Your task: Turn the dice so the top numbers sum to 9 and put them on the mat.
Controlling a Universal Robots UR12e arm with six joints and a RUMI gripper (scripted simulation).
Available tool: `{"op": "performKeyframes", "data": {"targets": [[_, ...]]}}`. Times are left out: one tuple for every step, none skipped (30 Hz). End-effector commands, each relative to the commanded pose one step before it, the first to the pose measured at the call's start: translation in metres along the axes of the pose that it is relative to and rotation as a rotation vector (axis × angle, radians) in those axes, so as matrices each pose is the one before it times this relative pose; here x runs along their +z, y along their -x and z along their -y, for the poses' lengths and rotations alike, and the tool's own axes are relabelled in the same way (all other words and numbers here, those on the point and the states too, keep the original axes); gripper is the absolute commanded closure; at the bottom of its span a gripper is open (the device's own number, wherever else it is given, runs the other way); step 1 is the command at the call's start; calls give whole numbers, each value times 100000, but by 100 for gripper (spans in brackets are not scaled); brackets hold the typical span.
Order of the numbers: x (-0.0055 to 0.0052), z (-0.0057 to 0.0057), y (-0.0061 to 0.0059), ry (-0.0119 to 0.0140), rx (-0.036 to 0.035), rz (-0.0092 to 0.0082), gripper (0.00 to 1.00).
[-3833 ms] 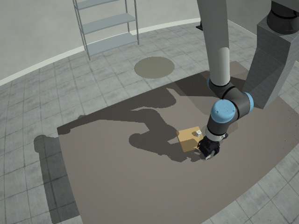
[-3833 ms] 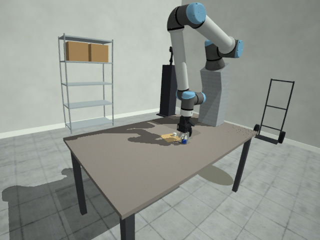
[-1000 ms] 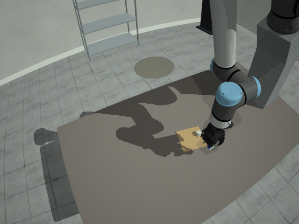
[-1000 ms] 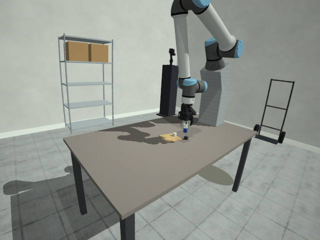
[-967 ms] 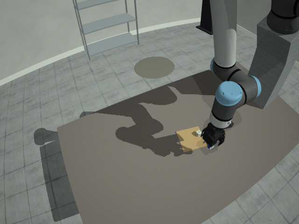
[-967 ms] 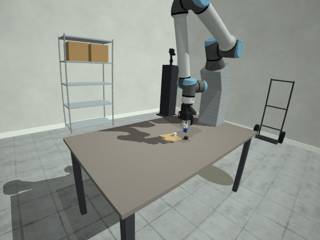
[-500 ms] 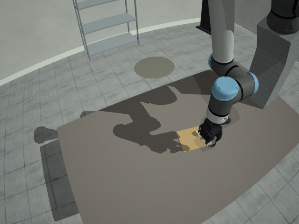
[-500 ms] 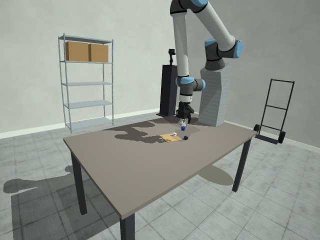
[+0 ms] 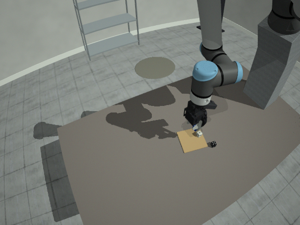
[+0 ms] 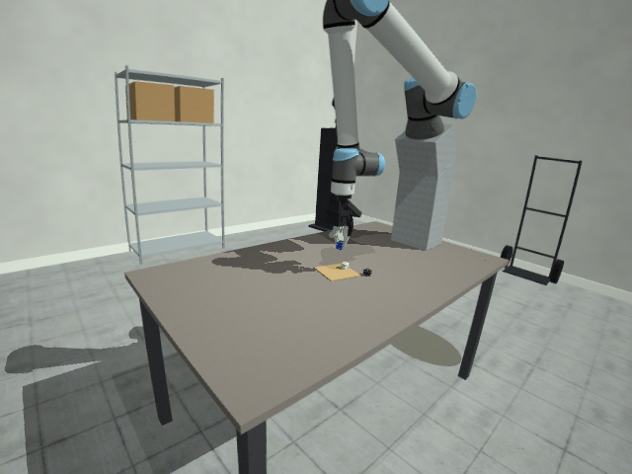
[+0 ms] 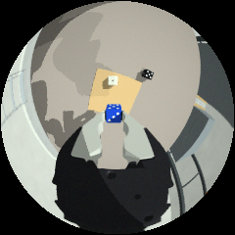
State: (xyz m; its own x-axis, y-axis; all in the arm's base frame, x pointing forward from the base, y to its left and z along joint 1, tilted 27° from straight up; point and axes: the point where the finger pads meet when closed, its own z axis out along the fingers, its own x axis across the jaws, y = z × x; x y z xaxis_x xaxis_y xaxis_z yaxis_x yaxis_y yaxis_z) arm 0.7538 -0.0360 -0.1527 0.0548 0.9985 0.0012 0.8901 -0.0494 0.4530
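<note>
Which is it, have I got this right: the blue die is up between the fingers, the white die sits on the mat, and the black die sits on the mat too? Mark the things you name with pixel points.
Not quite: the black die (image 9: 213, 144) (image 10: 366, 272) (image 11: 147, 74) is off the mat (image 9: 191, 142) (image 10: 336, 274) (image 11: 117, 95), on the table beside it, as the top view shows. The rest stands.

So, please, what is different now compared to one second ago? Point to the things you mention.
The gripper (image 9: 196, 127) (image 10: 339, 241) (image 11: 114, 111) moved left in the top and exterior views, carrying the blue die (image 9: 195, 130) (image 10: 339, 245) (image 11: 114, 113) with it. Nothing was let go. The white die (image 9: 198, 133) (image 10: 345, 265) (image 11: 113, 80) stayed on the mat (image 9: 191, 144) (image 10: 334, 273) (image 11: 117, 95), the black die (image 9: 213, 144) (image 10: 366, 272) (image 11: 148, 74) beside it.
</note>
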Motion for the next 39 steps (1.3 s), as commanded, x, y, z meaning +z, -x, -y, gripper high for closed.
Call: {"op": "performKeyframes", "data": {"targets": [[-67, -50, 516, 77, 88, -108, 94], [0, 0, 0, 0, 0, 0, 94], [0, 0, 0, 0, 0, 0, 94], [0, 0, 0, 0, 0, 0, 94], [2, 0, 0, 0, 0, 0, 94], [13, 0, 0, -1, 0, 0, 94], [32, 0, 0, -2, -1, 0, 94], [0, 0, 0, 0, 0, 0, 94], [0, 0, 0, 0, 0, 0, 94], [59, 0, 0, -3, -1, 0, 94], [92, 0, 0, -5, -2, 1, 94], [128, 0, 0, -7, -3, 1, 94], [168, 0, 0, -8, -4, 1, 94], [207, -1, 0, 0, 0, 0, 94], [248, 0, 0, 0, 0, 0, 94], [289, -1, 0, 0, 0, 0, 94], [328, -1, 0, 0, 0, 0, 94], [365, -1, 0, 0, 0, 0, 94], [398, -2, 0, 0, 0, 0, 94], [428, -1, 0, 0, 0, 0, 94], [454, -1, 0, 0, 0, 0, 94], [474, -1, 0, 0, 0, 0, 94], [489, -1, 0, 0, 0, 0, 94], [498, -2, 0, 0, 0, 0, 94], [0, 0, 0, 0, 0, 0, 94], [0, 0, 0, 0, 0, 0, 94], [501, -2, 0, 0, 0, 0, 94], [498, -1, 0, 0, 0, 0, 94], [488, -1, 0, 0, 0, 0, 94], [473, -1, 0, 0, 0, 0, 94], [451, -1, 0, 0, 0, 0, 94], [424, -1, 0, 0, 0, 0, 94], [392, -1, 0, 0, 0, 0, 94], [356, -1, 0, 0, 0, 0, 94], [316, -1, 0, 0, 0, 0, 94], [273, -1, 0, 0, 0, 0, 94], [229, 0, 0, 0, 0, 0, 94], [185, -1, 0, 0, 0, 0, 94], [142, -1, 0, 0, 0, 0, 94]]}}
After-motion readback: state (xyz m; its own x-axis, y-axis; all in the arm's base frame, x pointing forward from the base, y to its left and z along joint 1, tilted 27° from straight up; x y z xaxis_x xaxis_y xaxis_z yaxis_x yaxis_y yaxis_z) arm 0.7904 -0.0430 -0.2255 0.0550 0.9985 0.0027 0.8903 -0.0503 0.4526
